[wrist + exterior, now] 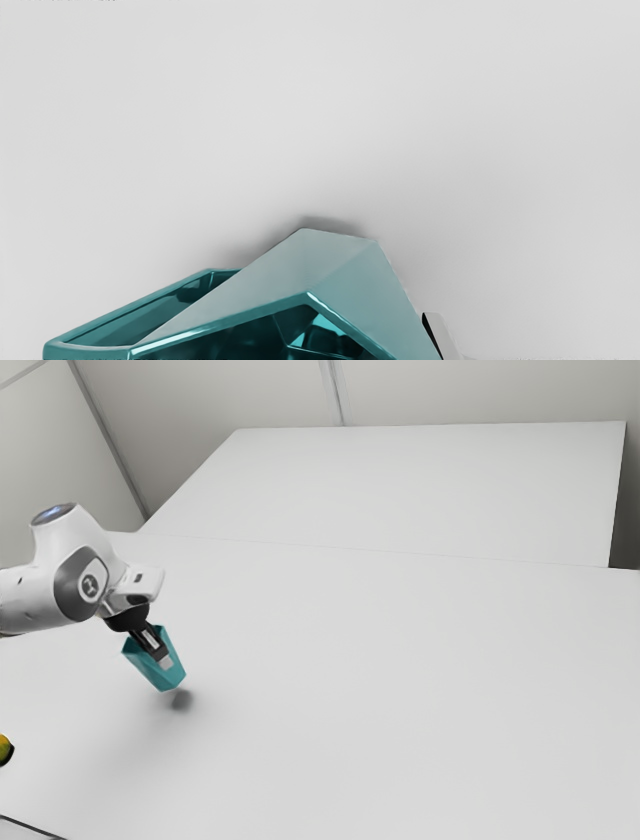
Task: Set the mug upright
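In the exterior view my gripper [160,652] points down at a slant, shut on the teal mug [167,675]. The faceted mug is tilted, its wider mouth up toward the hand and its narrow base lower, just above a small dark shadow on the table. In the wrist view the mug [350,280] rises from the bottom edge with its base pointing away from my hand and its handle [135,310] out to one side. There my gripper [320,345] has one fingertip along the side opposite the handle; the mug hides the other.
The white table [400,690] extends widely around the mug. A yellow-green object [4,748] lies at the exterior view's left edge, with a thin dark line [30,826] below it. Another white surface [420,490] stands behind the table, against pale walls.
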You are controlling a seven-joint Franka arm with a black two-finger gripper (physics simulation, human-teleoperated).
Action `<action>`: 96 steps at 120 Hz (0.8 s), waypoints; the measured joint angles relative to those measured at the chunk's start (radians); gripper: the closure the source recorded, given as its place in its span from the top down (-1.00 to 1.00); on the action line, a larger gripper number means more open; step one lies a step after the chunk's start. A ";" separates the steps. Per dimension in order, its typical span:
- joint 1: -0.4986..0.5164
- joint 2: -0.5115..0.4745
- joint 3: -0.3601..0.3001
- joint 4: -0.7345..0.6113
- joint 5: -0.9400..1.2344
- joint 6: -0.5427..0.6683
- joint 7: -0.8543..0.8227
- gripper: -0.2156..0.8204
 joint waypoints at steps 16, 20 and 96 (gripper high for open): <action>-0.042 0.003 -0.001 -0.001 0.136 0.012 -0.119 -0.93; -0.050 0.006 -0.002 -0.001 0.163 0.014 -0.150 -0.93; -0.210 0.147 -0.002 0.073 0.216 0.069 -0.584 -0.93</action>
